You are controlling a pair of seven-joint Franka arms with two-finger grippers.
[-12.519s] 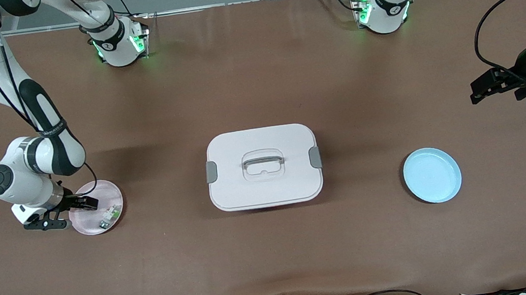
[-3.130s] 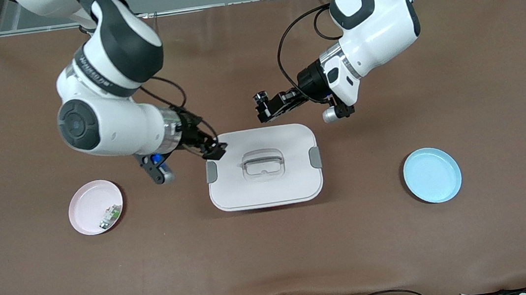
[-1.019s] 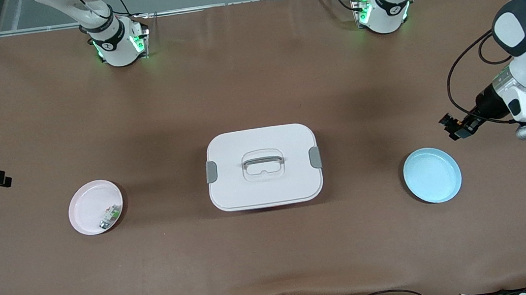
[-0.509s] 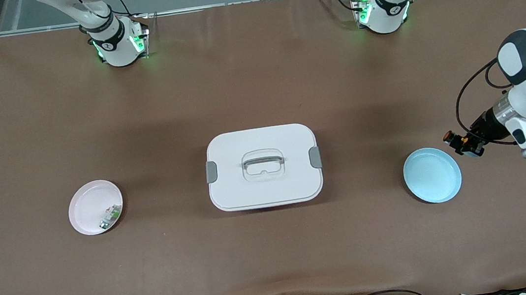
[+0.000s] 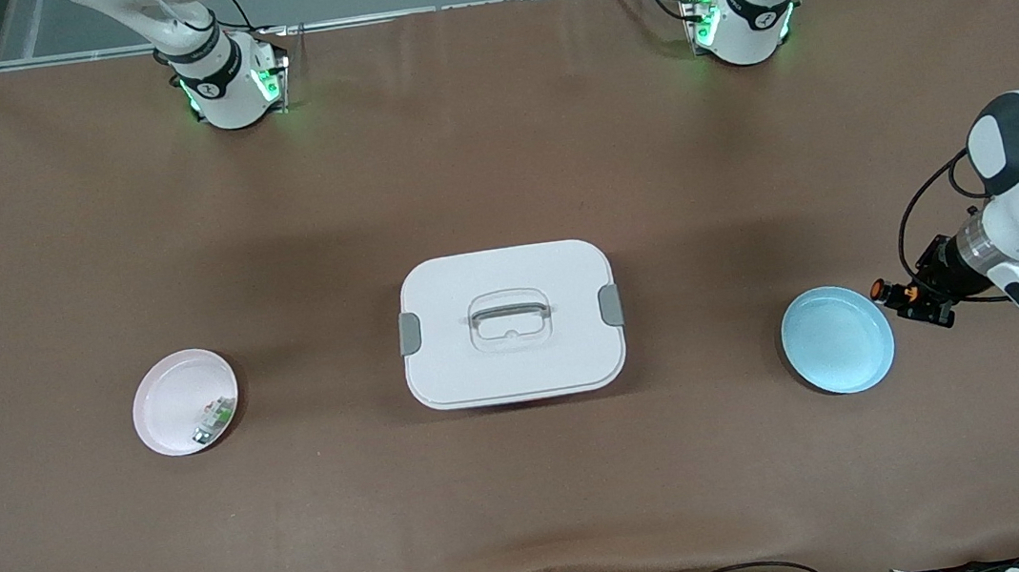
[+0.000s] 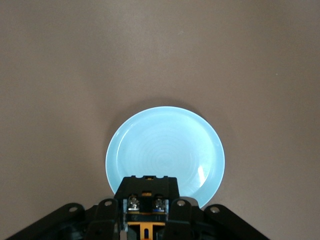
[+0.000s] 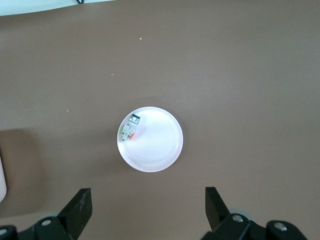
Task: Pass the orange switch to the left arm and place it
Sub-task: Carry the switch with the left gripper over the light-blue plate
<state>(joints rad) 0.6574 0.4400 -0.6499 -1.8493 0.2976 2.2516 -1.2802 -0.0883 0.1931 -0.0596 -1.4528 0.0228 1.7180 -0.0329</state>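
Orange switch (image 5: 880, 290) sits clamped between the left gripper's (image 5: 894, 293) jaws, just off the blue plate's (image 5: 838, 352) rim — apparently held low for a drop-off, well apart from the box (image 5: 510, 324). Right gripper (image 7: 147, 205) moves high up, off to the side of the pink plate (image 7: 152, 140), jaws spread — nothing between them.

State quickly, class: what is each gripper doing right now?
Left gripper: shut on the orange switch, beside the blue plate.
Right gripper: open, empty.
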